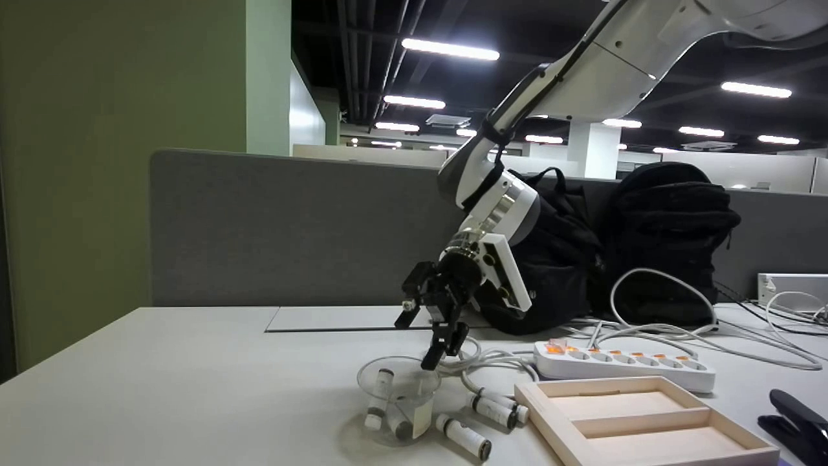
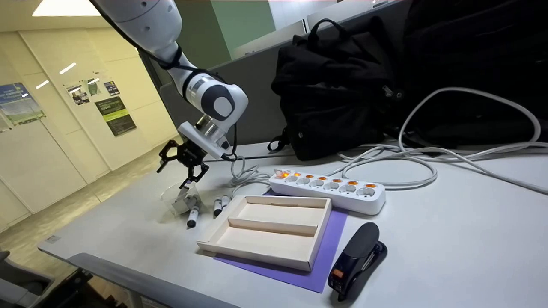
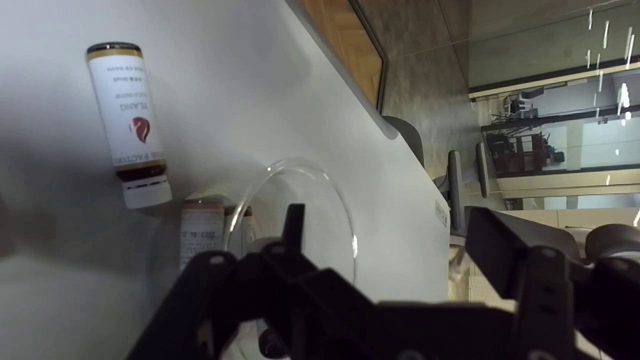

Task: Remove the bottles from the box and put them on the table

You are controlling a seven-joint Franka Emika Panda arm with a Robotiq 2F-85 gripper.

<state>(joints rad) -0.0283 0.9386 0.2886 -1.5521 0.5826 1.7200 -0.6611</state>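
Note:
The light-wood box (image 1: 548,424), also in an exterior view (image 2: 261,253), has two compartments, and no bottle shows in them. Whitish bottles lie on the white table (image 1: 194,395) left of the box: one in front (image 1: 464,437) and two side by side (image 1: 493,410). The front bottle also shows in the wrist view (image 3: 127,110). More bottles (image 1: 381,391) lean inside the clear cup (image 1: 414,378). My gripper (image 1: 417,340), also in an exterior view (image 2: 172,177), is open and empty. In the wrist view its jaws (image 3: 387,217) are wide apart, one fingertip over the cup's opening; its depth I cannot tell.
A white power strip (image 1: 624,367) lies behind the box. Loose cables (image 1: 498,362) run behind the bottles. A black stapler (image 2: 358,261) and a purple sheet (image 2: 319,273) are by the box. Black backpacks (image 1: 666,239) stand against the grey partition (image 1: 291,226).

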